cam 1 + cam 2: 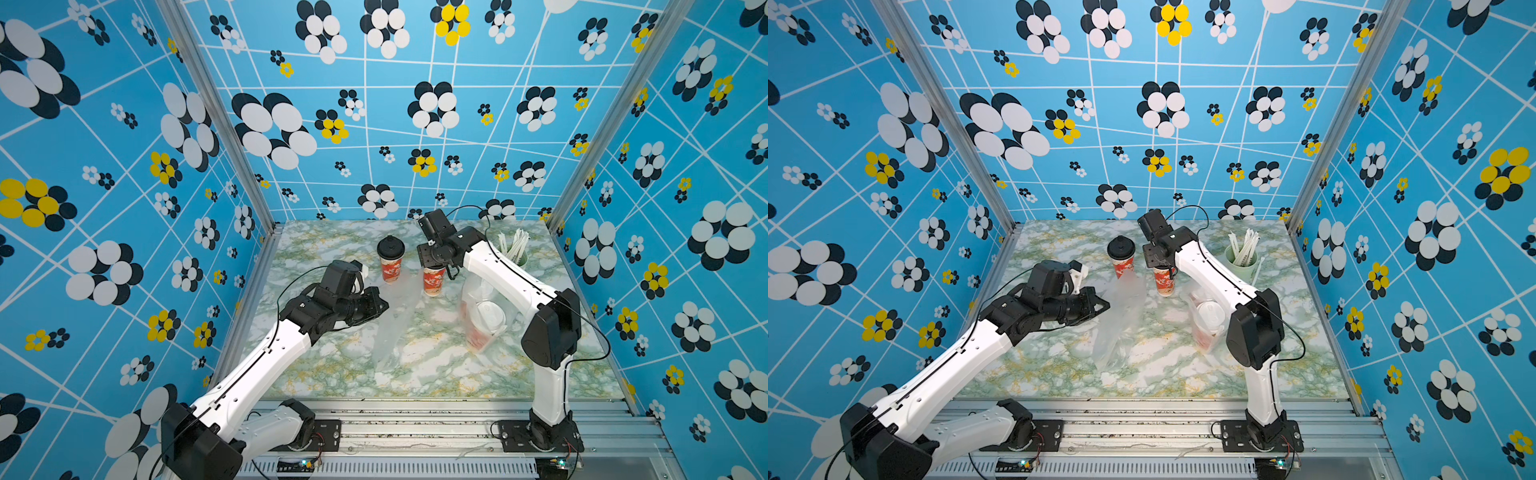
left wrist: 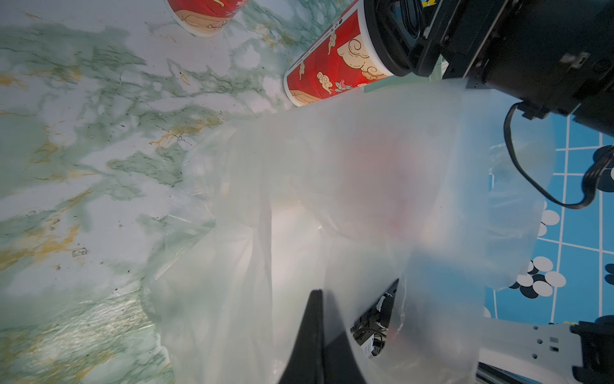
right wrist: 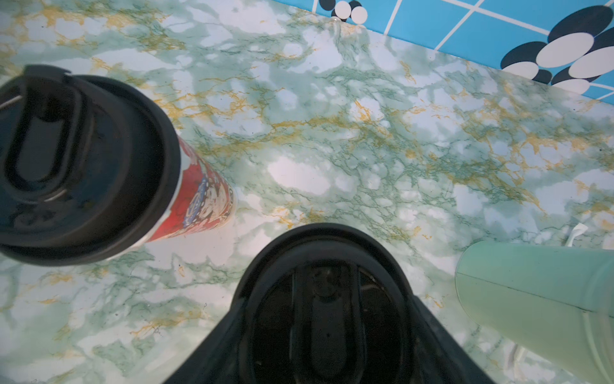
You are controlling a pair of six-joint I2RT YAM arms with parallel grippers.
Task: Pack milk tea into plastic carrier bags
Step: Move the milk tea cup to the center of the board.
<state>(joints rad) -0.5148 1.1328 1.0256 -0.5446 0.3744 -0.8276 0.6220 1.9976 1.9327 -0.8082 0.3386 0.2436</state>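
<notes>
The left fingers (image 1: 384, 308) are pinched tight on the thin plastic of an empty plastic bag (image 1: 395, 332). That bag runs across the middle of the surface (image 1: 332, 374), from near the cups down toward 6 o'clock.

The right fingers (image 1: 434, 266) point down at a slant. They hug both sides of the black lid of a red cup (image 1: 433, 284). This cup is upright at about 1 o'clock from the middle. It is not clear if its bottom touches the surface.

Just beside it, at 12 o'clock, the other black-lid cup (image 1: 390, 266) stands alone.

At 3 o'clock a second bag (image 1: 482, 328) stands. A white lid and red cup sides show through it.

A pale green cup of white straws (image 1: 1241, 264) is at 2 o'clock.
</notes>
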